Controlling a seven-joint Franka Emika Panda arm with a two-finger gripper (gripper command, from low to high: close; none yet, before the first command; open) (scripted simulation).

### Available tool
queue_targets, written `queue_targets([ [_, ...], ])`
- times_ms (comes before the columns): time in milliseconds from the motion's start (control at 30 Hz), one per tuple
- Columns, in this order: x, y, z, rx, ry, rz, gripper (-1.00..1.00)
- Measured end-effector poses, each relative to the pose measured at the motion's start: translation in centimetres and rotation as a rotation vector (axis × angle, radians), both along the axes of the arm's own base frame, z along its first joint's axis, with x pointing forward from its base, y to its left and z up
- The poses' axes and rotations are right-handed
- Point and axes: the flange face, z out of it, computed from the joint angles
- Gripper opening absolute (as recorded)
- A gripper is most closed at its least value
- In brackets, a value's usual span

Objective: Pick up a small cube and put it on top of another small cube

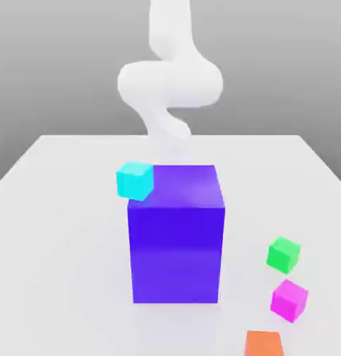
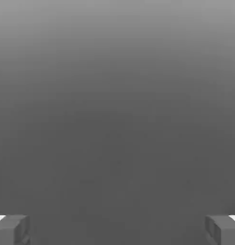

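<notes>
The cyan cube [image 1: 135, 181] lies at the upper edge of the large blue block [image 1: 176, 240], on the exterior view's left; whether the two touch, I cannot tell. The green cube [image 1: 283, 255] and the magenta cube [image 1: 289, 300] sit beyond the block's side on the exterior view's right, the orange cube [image 1: 264, 343] nearer the camera than the block. The tool [image 2: 117, 230] is spread wide, with nothing between its fingertips.

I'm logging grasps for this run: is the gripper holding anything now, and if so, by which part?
Nothing is held: in the hand view the gripper's fingers stand wide apart with nothing between them.
</notes>
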Motion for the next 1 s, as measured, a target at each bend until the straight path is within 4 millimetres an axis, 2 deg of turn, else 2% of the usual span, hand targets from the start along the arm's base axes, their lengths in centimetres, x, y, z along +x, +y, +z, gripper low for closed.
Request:
queue_targets([
  [100,3.5,2.6,-5.4,-0.043,0.089,0.072,0.0],
  [200,6.1,5.3,-10.9,-0.083,0.173,0.146,0.0],
  [300,7.7,8.0,-16.7,-0.121,0.256,0.223,0.0],
  [400,8.4,10.8,-22.6,-0.156,0.337,0.305,0.0],
  [533,8.0,14.2,-30.5,-0.2,0.445,0.418,0.0],
  [667,5.7,18.0,-38.3,-0.243,0.55,0.553,0.0],
  [833,2.0,20.2,-47.2,-0.272,0.673,0.677,0.0],
  [1000,1.5,20.5,-53.5,-0.275,0.689,0.695,0.0],
])
